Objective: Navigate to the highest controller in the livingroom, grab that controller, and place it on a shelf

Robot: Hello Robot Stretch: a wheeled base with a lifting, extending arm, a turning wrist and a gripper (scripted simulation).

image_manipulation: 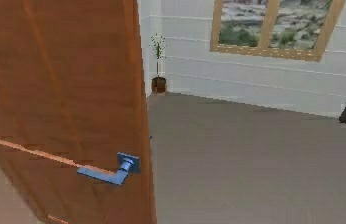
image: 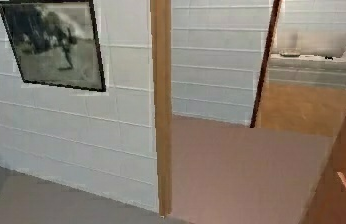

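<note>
A white panelled wall (image: 71,130) stands close ahead in the forward view. A wooden door post (image: 161,100) ends it, and past the post lies a room with a brown-grey floor (image: 241,165). Farther back, a second doorway (image: 311,90) leads onto an orange-brown floor with a pale low piece of furniture (image: 311,60) at the far wall. I make out no controller and no shelf.
A dark-framed picture (image: 56,42) hangs on the near wall. An open wooden door (image_manipulation: 61,110) with a blue lever handle (image_manipulation: 109,172) takes up the arm side view's left. Beyond it are bare floor (image_manipulation: 251,160), a potted plant (image_manipulation: 158,65), and a wood-framed window (image_manipulation: 276,25).
</note>
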